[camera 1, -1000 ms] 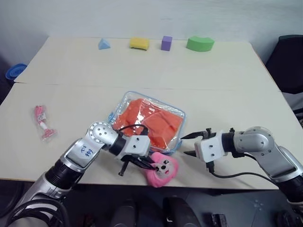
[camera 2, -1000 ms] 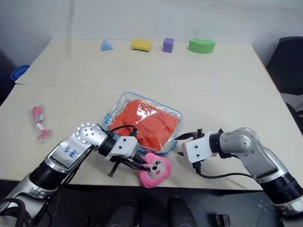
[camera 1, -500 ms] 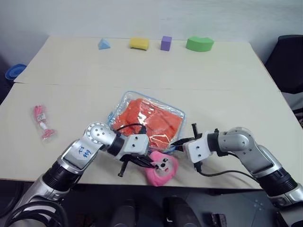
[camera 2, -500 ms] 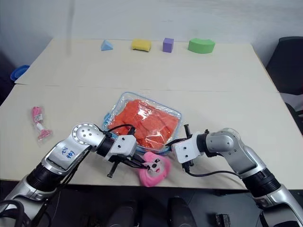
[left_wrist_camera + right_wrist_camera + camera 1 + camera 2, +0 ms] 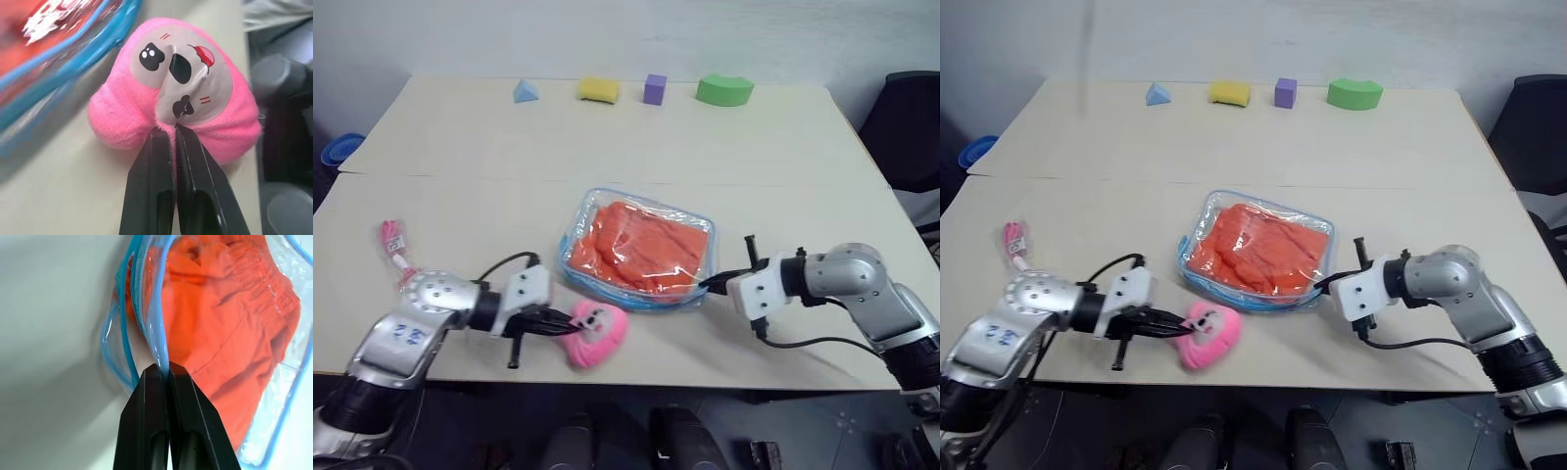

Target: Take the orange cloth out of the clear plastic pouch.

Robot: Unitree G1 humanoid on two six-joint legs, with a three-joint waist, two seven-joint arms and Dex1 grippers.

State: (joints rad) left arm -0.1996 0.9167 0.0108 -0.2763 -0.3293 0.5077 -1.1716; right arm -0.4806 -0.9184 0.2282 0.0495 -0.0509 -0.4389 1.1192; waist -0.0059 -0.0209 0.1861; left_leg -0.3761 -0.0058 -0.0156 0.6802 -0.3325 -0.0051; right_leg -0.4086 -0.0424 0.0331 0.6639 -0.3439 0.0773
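On the worktop (image 5: 783,147), my right tool (image 5: 167,369) was clamped on the clear plastic pouch's (image 5: 641,201) blue rim, the soft, light orange cloth (image 5: 646,247) inside; my left tool (image 5: 173,132) pinched the pink plush toy (image 5: 592,331). I judged the slick vinyl best held by its stiffer edging.

Blue handwritten marks sit on the silver shell of the robot's left arm (image 5: 403,335), at the lower left of the frame, too small and skewed to read. No other text, label or brand is legible.
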